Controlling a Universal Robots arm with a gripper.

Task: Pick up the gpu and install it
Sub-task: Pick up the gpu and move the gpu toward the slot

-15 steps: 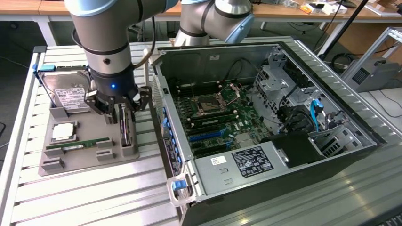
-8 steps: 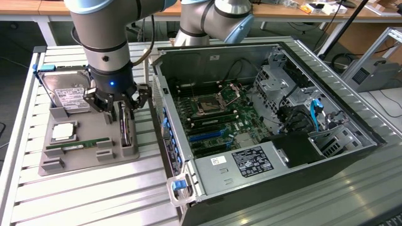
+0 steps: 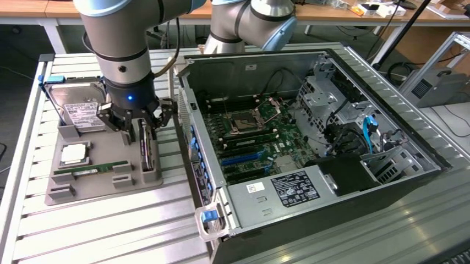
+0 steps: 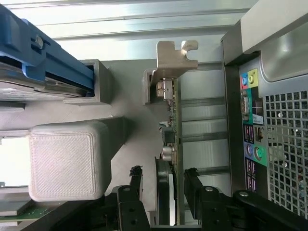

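Arm (image 3: pixel 121 49): upright over the grey holder tray (image 3: pixel 96 184), wrist pointing straight down, at the exterior view's left of the computer case (image 3: pixel 316 165); blue light lit on the wrist.
Tool (image 3: pixel 140 125): lowered over the tray's right-hand slot; fingers (image 4: pixel 136 185) spread apart, one on each side of the gpu (image 3: pixel 147 147), a narrow gap visible on both sides, so open and not gripping.
Gpu: standing on edge in its tray slot, just beside the case's rear wall; in the wrist view the card (image 4: pixel 174 139) runs between the fingers, its silvery metal bracket (image 4: pixel 175 57) at the far end.
Hard drive (image 3: pixel 79 107): seated at the tray's rear.
Memory stick (image 3: pixel 92 169): lying in the tray's front.
Bench (image 3: pixel 103 231): slatted metal; carries tray and case.
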